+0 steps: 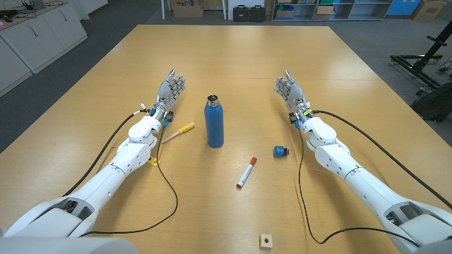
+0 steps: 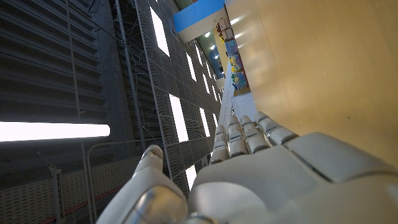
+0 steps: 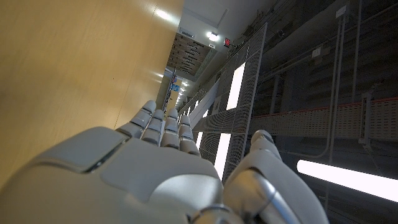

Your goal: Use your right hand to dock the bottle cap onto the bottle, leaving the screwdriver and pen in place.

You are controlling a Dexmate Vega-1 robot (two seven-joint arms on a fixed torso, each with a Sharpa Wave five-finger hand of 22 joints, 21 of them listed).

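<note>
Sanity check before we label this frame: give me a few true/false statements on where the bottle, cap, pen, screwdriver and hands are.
1. The blue bottle stands upright with its mouth uncapped. True.
2. The bottle cap is held in the right hand. False: the cap lies on the table beside the right forearm, and the hand holds nothing.
3. The screwdriver lies between the left arm and the bottle. True.
4. The pen lies behind the bottle, toward the far edge. False: it lies nearer the robot than the bottle, between bottle and cap.
5. The left hand grips the screwdriver. False: its fingers are spread and it holds nothing.
</note>
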